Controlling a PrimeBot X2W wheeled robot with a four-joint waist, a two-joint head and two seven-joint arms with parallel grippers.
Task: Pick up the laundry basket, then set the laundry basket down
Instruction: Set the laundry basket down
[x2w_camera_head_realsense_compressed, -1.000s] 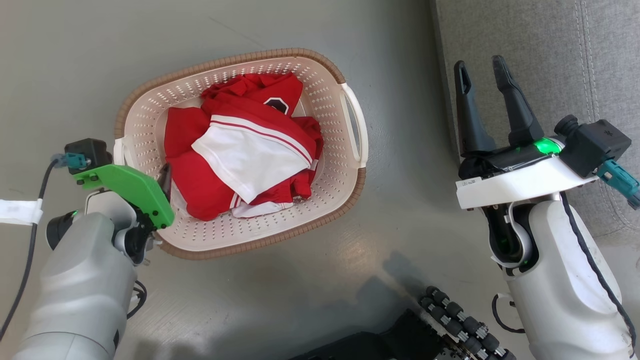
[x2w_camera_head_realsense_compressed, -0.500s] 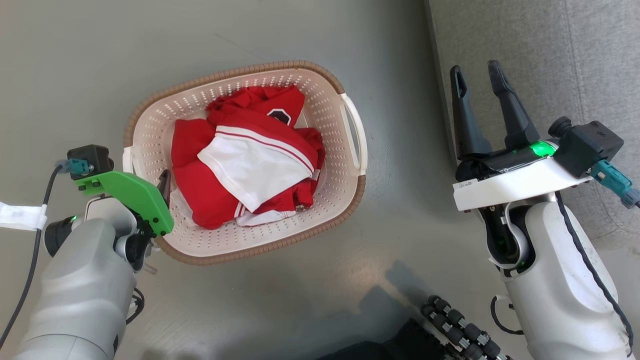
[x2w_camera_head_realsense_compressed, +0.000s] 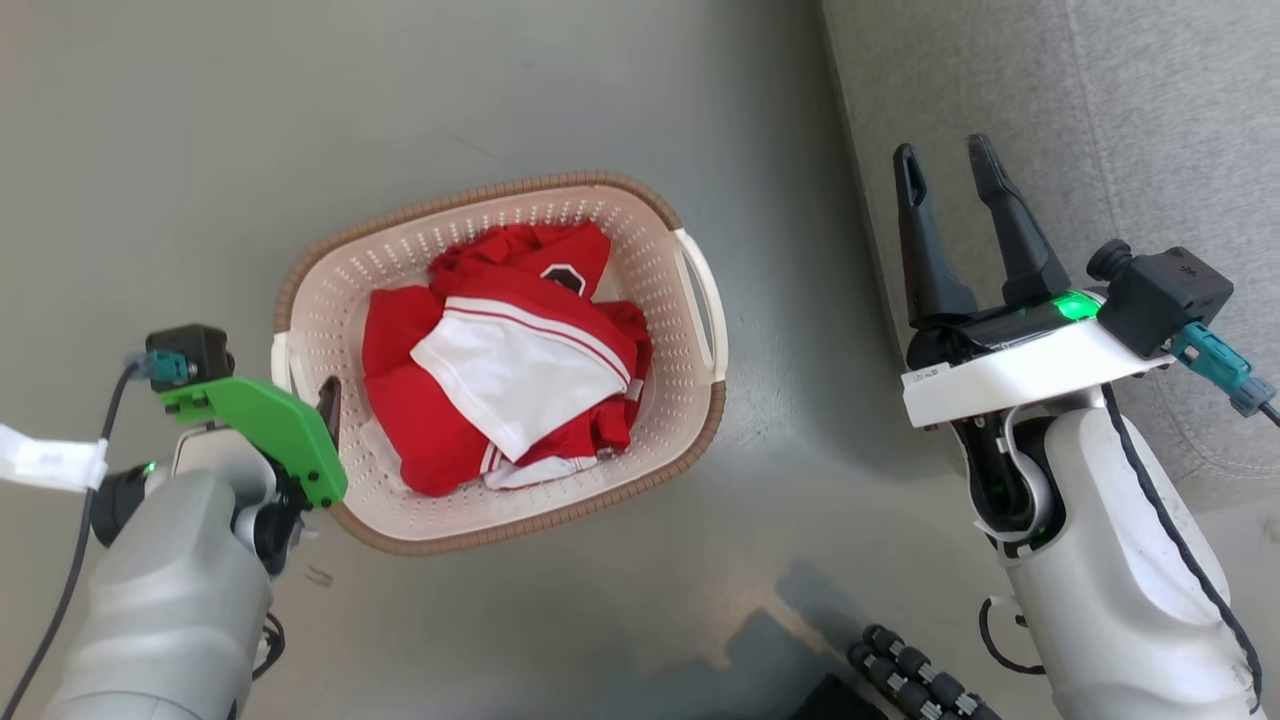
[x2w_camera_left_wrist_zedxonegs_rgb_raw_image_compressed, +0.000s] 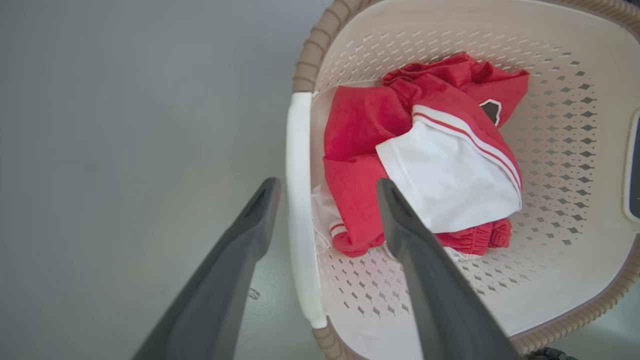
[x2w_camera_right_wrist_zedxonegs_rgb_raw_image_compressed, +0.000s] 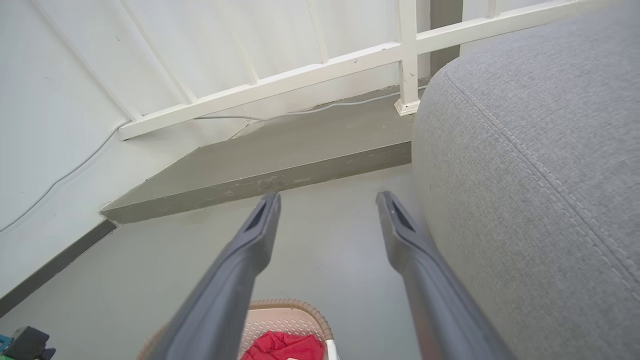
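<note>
While its two long dark fingers stood spread apart, the left gripper (x2w_camera_left_wrist_zedxonegs_rgb_raw_image_compressed: 327, 186) straddled the white side handle (x2w_camera_left_wrist_zedxonegs_rgb_raw_image_compressed: 298, 200) of the rounded-rectangular cream plastic laundry basket (x2w_camera_head_realsense_compressed: 450, 495), with one finger outside the wall over the floor and the other inside, above the perforated bottom; whether either finger touched the handle could not be told. The basket, edged with a brown woven-look rim, sat on the smooth grey-green floor (x2w_camera_head_realsense_compressed: 200, 150) in front of the robot and to its left of centre, and it held a crumpled heap of red and white clothes (x2w_camera_head_realsense_compressed: 500, 370). Its second white handle (x2w_camera_head_realsense_compressed: 700, 300) faced the robot's right side. The right gripper (x2w_camera_head_realsense_compressed: 942, 150) was well apart from the basket, with its fingers likewise spread and nothing between them, and they pointed along the edge of a grey fabric sofa (x2w_camera_head_realsense_compressed: 1100, 120). Beyond it, in the right wrist view, a low concrete step (x2w_camera_right_wrist_zedxonegs_rgb_raw_image_compressed: 280, 160) ran below a white railing (x2w_camera_right_wrist_zedxonegs_rgb_raw_image_compressed: 320, 75).
</note>
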